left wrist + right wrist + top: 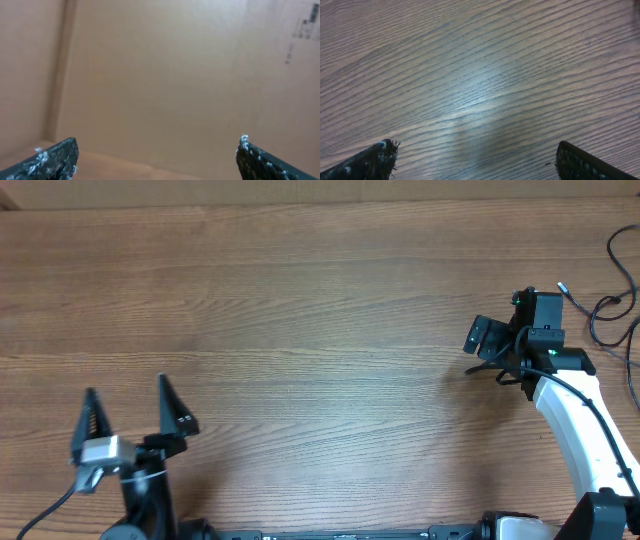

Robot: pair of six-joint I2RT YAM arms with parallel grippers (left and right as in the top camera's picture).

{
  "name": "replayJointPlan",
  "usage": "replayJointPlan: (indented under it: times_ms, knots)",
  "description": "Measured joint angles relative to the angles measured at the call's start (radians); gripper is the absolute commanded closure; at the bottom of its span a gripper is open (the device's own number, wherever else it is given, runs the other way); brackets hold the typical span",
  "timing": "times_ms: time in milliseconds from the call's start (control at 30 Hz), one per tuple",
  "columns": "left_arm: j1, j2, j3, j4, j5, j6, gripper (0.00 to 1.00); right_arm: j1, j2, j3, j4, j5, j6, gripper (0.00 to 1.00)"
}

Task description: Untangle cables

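While the left arm moves and the right arm rests over the wooden surface [300,290], neither touches the cables [606,300], which lie as thin black loops at the upper right edge of the overhead frame (partly cut off by it). At lower left, the left pincer [126,386] is spread wide and grasps nothing; its wrist view faces a plain tan wall [175,75]. Right of centre, the right pincer [500,350] is likewise released and empty, near the cables but apart from them.
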Motion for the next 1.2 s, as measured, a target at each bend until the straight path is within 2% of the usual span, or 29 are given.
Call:
replayJointPlan:
  times_ms: [133, 333, 667, 733, 1000, 1200]
  knots:
    - [-0.048, 0.000, -0.134, 0.151, 0.000, -0.001, 0.01, 0.000, 0.000, 0.000, 0.000, 0.000, 0.000, 0.00]
    - [-0.066, 0.000, -0.232, 0.305, -0.001, -0.001, 0.00, 0.000, 0.000, 0.000, 0.000, 0.000, 0.000, 0.00]
    - [-0.070, 0.000, -0.261, 0.399, -0.061, 0.000, 0.00, 0.000, 0.000, 0.000, 0.000, 0.000, 0.000, 0.00]
    - [-0.076, 0.000, -0.267, 0.371, -0.068, 0.000, 0.01, 0.000, 0.000, 0.000, 0.000, 0.000, 0.000, 0.00]
    - [-0.151, -0.001, -0.281, 0.105, -0.093, 0.019, 0.00, 0.000, 0.000, 0.000, 0.000, 0.000, 0.000, 0.00]
    - [-0.152, -0.003, -0.280, -0.084, -0.103, 0.023, 0.01, 0.000, 0.000, 0.000, 0.000, 0.000, 0.000, 0.00]
